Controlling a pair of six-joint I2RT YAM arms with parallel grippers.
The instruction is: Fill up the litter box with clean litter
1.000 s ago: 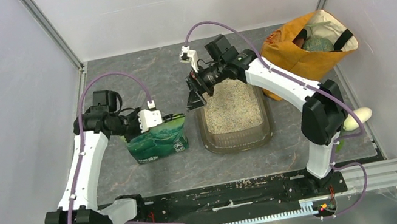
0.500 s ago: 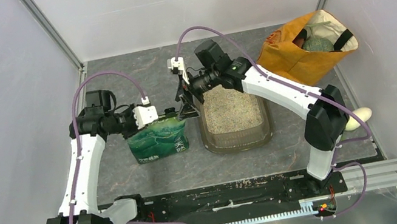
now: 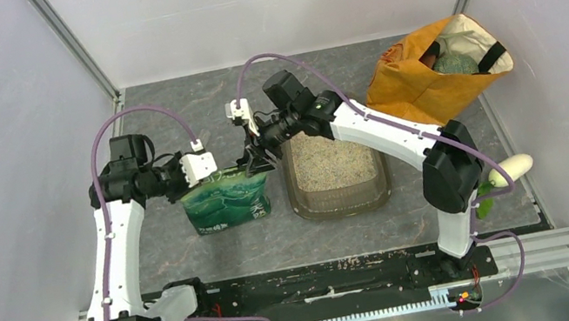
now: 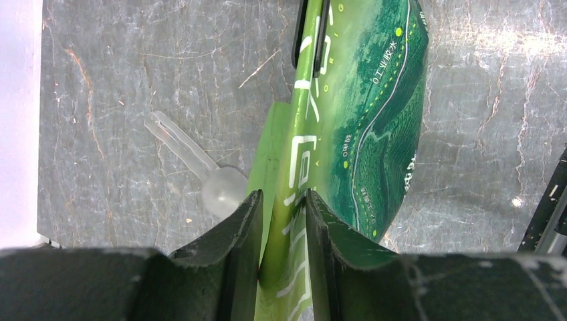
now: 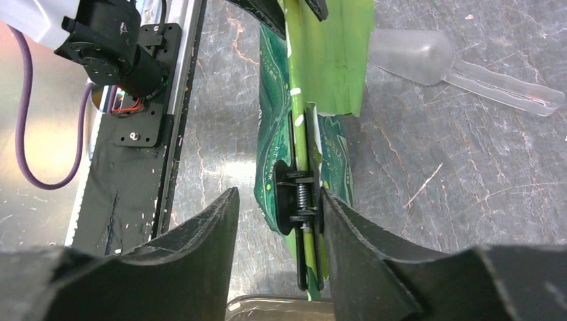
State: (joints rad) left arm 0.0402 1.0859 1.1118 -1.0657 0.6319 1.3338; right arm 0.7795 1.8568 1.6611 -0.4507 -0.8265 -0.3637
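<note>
The litter box [image 3: 343, 206] lies at mid table with the clean litter [image 3: 334, 159] covering its floor; its rim also shows in the right wrist view [image 5: 281, 306]. A green pouch [image 3: 227, 204] stands left of it. My left gripper [image 3: 210, 171] is part open around the pouch's top edge [image 4: 283, 214], with the pouch body [image 4: 378, 120] beyond it. A black clip [image 5: 299, 199] sits on the top edge, further along. My right gripper [image 3: 255, 160] is open and straddles that clip [image 5: 277, 221], whose right side is close to the right finger.
A clear plastic scoop [image 4: 200, 175] lies on the table behind the pouch and also shows in the right wrist view [image 5: 428, 57]. An orange cloth bag [image 3: 426, 82] stands at back right. A white object [image 3: 514, 167] lies at the right edge.
My right gripper has moved left from over the litter box's far left corner to the pouch's top. My left arm has pulled slightly left, its fingers now loosened around the pouch's top edge.
</note>
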